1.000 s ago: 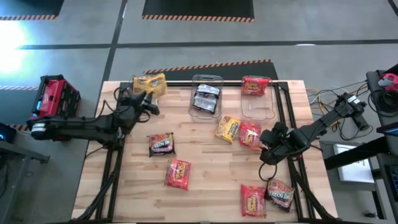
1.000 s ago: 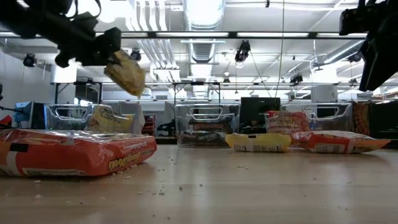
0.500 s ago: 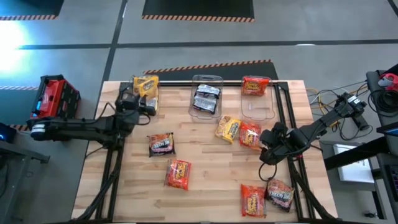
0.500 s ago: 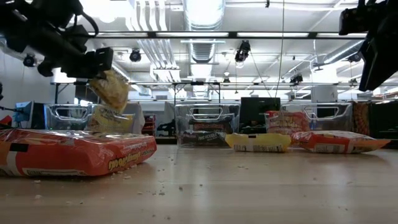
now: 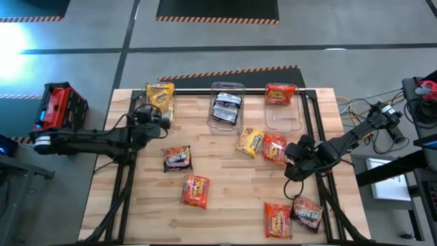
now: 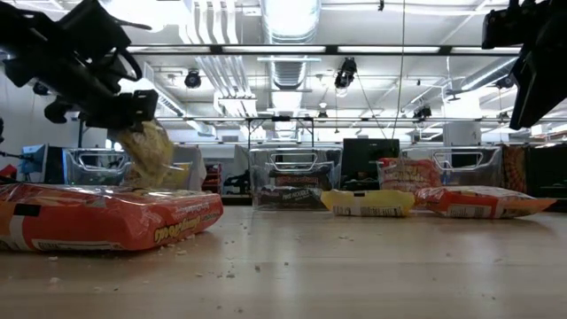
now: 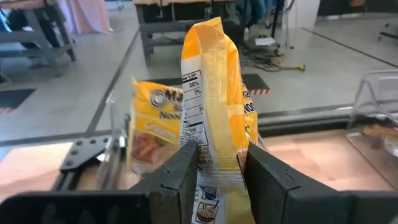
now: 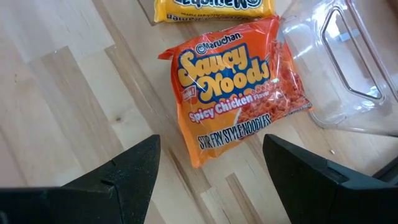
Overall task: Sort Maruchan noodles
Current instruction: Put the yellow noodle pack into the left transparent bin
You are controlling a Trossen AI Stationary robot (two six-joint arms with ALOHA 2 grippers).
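Note:
My left gripper (image 5: 156, 116) is shut on a yellow Maruchan noodles packet (image 7: 214, 93) at the far left, beside a clear bin (image 7: 115, 146) that holds another yellow packet (image 7: 152, 124). A dark packet (image 5: 227, 108) lies in the middle bin and a red one (image 5: 280, 94) in the right bin. My right gripper (image 8: 211, 165) hangs open above a red packet (image 8: 233, 87) that lies flat on the table, touching nothing. My left gripper pinches the yellow packet's two flat faces (image 7: 219, 167) between its two fingers, near one end. The fingers come almost level from the near side, pointing toward the far edge. The packet stands on edge, lifted clear of the table, its free end (image 6: 151, 155) sagging by the bin.
Loose on the table lie a yellow packet (image 5: 250, 141), a dark one (image 5: 177, 158), a red one (image 5: 195, 190), and a red (image 5: 278, 220) and a dark one (image 5: 307, 214) at the near right. Bare wood lies at the near left.
My left gripper has sunk and gone a little toward the table's left edge, tipping and rolling its wrist. The yellow packet has come down with it, from high above the table to just over the left bin.

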